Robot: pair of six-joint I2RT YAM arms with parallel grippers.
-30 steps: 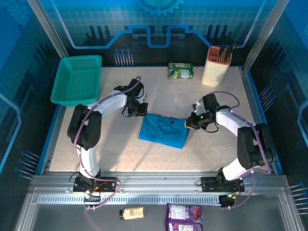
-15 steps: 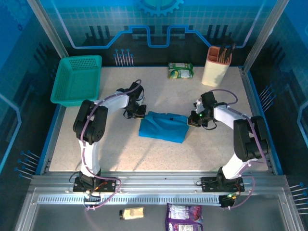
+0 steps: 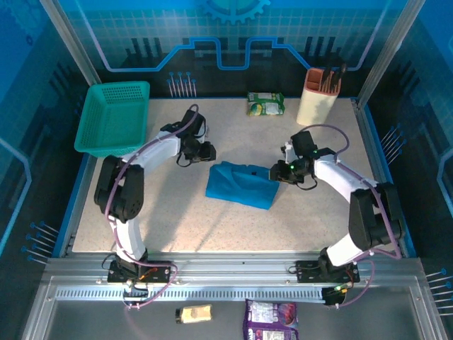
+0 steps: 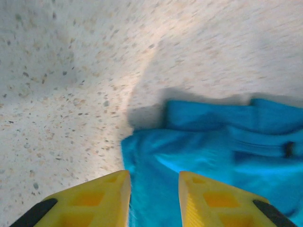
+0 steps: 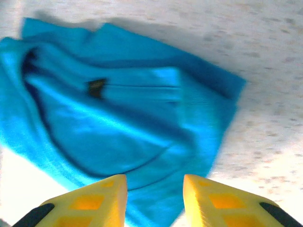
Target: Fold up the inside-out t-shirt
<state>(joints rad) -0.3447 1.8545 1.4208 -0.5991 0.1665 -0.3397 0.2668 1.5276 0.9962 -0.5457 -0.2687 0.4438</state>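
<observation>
Two narrow, empty gaps: left jaws over shirt (image 3: 241,184) at its left end, right jaws at its right end, seemingly just clear of cloth. Shirt folded, on bench (image 3: 177,219) centre, between both arms.

The blue t-shirt (image 3: 241,184) lies folded into a compact, rumpled rectangle.

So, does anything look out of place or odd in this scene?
Yes. A yellow packet and a purple packet lie off the table, past its near edge. The folded t-shirt sits askew, edges uneven.
</observation>
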